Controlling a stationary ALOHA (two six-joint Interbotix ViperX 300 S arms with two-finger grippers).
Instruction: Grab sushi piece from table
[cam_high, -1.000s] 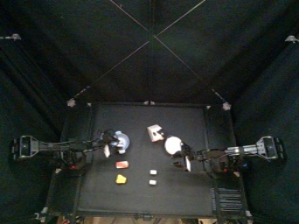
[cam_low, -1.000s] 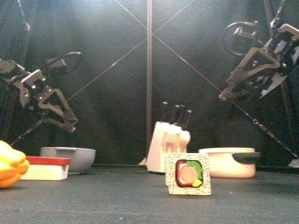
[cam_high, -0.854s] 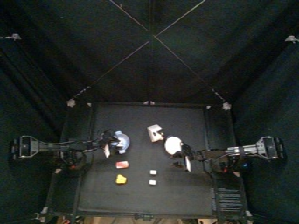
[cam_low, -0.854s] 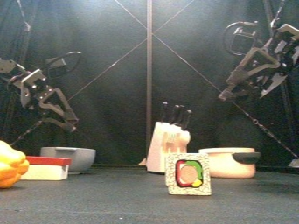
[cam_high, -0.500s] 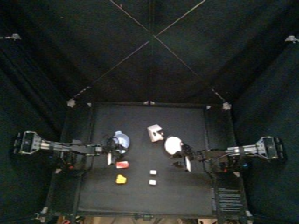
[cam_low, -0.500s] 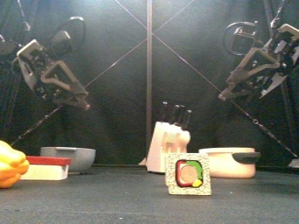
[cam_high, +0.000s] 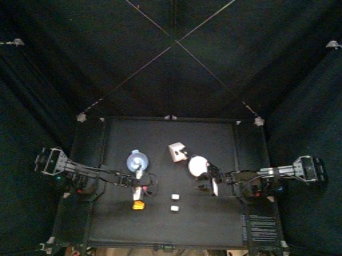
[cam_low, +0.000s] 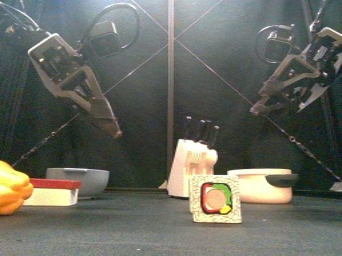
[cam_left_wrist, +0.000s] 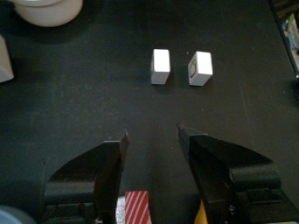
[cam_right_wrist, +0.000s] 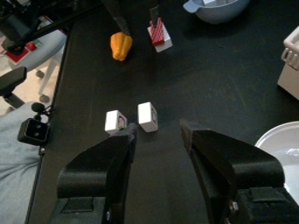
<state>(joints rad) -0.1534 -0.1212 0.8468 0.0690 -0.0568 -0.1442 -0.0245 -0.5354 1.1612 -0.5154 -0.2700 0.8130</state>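
Overhead — black table (cam_high: 201, 215), black curtains (cam_high: 54, 60) | left gripper (cam_left_wrist: 153, 150) agape | right gripper (cam_right_wrist: 159, 144) agape

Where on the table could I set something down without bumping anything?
The back of the table, behind the knife block, is bare, as is the front strip before the sushi piece. The middle band is crowded: bowl, pot, yellow pepper.

1. Front view: the sushi piece (cam_low: 217, 200) stands low in the frame, just right of centre, on the table (cam_low: 134, 235).
2. The knife block (cam_low: 194, 167) stands behind the sushi piece, slightly left.
3. The pot (cam_low: 263, 185) sits right of the knife block.
4. A bowl (cam_low: 76, 180) sits at the lower left, with a box (cam_low: 54, 192) before it.
5. A pepper (cam_low: 12, 188) lies at the left edge, beside the box.
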